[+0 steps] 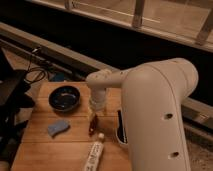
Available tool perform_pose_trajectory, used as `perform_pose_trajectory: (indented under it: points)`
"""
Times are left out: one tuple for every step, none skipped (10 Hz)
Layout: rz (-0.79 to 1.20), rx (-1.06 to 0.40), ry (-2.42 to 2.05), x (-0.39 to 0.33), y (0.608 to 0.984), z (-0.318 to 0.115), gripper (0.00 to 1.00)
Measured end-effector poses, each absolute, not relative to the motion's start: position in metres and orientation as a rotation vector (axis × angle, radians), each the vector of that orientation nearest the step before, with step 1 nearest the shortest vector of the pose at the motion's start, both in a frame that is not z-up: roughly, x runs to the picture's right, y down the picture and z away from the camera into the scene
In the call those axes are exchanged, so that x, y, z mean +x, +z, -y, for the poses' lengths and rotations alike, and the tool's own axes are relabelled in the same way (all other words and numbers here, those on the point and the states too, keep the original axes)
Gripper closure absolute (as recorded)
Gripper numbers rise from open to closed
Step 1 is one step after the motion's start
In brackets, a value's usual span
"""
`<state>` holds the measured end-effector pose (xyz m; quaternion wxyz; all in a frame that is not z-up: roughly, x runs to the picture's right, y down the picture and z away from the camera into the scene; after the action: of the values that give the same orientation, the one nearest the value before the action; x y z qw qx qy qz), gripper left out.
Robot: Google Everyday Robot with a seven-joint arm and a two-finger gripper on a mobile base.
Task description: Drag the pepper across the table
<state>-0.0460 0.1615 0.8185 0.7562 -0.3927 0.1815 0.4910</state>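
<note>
White tube (94, 155) lies nearest on the wooden tabletop (40, 150), its lettering unreadable to us, its lower end cut off. Just beyond its cap rests the pepper (92, 125); farther still from the tube hangs the pincer (96, 107), which is partly open.

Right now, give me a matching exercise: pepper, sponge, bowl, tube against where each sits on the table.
Things:
1. pepper
2. blue sponge
3. dark bowl
4. white tube

Places:
A. lying nearest the camera, at the table's near edge
B. far-left part of the table
C. mid-table, right beneath the claw, which hangs down from the white arm
D. left of the pepper, nearer the camera than the bowl

Pairs: 1-C, 2-D, 3-B, 4-A
</note>
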Motion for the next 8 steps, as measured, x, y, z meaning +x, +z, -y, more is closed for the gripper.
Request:
perform_pose_trajectory:
  points:
    - [-0.396,-0.855,1.070,-0.046,0.819,-0.162,0.36]
    - [-0.395,-0.837,1.073,-0.045,0.819,-0.162,0.36]
    - [-0.400,-0.811,1.065,-0.050,0.820,-0.163,0.36]
    - [-0.396,-0.809,1.063,-0.055,0.821,-0.163,0.36]
    - [-0.402,-0.808,1.062,-0.053,0.823,-0.165,0.36]
    - [-0.408,-0.813,1.059,-0.055,0.826,-0.168,0.36]
    - [-0.410,-0.819,1.055,-0.057,0.828,-0.170,0.36]
    - [-0.419,-0.833,1.053,-0.058,0.832,-0.175,0.36]
